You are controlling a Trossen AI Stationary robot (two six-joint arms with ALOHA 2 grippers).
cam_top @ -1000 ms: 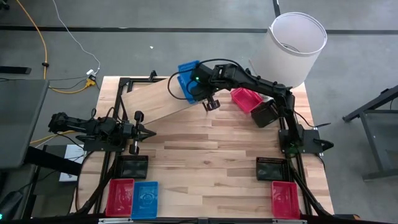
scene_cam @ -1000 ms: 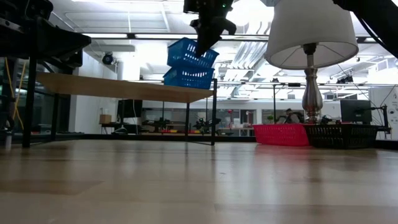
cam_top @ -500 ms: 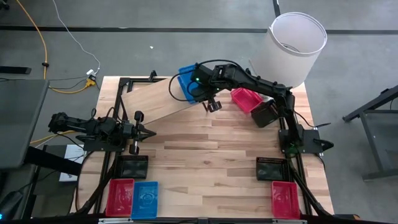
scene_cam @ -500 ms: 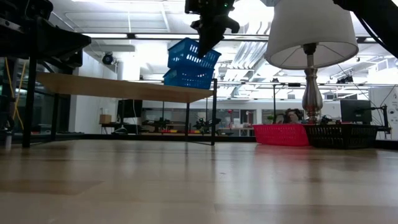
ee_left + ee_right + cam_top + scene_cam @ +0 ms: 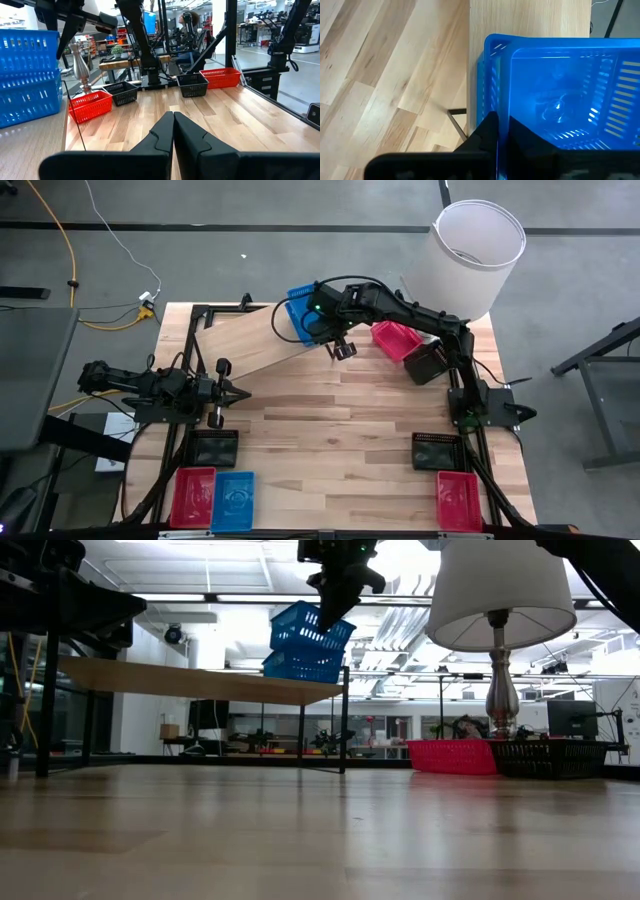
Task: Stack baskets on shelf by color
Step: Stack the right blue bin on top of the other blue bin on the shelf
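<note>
The right gripper (image 5: 336, 602) is closed on the rim of a tilted blue ribbed plastic basket (image 5: 310, 626), which rests askew on a second blue basket (image 5: 303, 665) standing at the right end of the light wooden shelf plank on its thin black metal frame (image 5: 180, 680); in the right wrist view the dark fingers (image 5: 492, 131) pinch the blue wall, with the shelf plank and the striped wooden tabletop (image 5: 380, 75) beneath. In the high view this stack lies at about 12 o'clock on the table, the shelf running from there toward 10 o'clock. A red mesh basket (image 5: 396, 338) and a black basket (image 5: 425, 363) sit touching each other at about 2 o'clock, near the base of a white lampshade (image 5: 475, 250). The left gripper (image 5: 228, 392) waits at 9 o'clock, its fingers (image 5: 192, 135) pressed together and holding nothing. At 7 o'clock lie a black basket (image 5: 214, 446), a red basket (image 5: 192, 496) and a blue basket (image 5: 233, 500); at 5 o'clock, another black basket (image 5: 436, 450) and a red basket (image 5: 458, 500).
</note>
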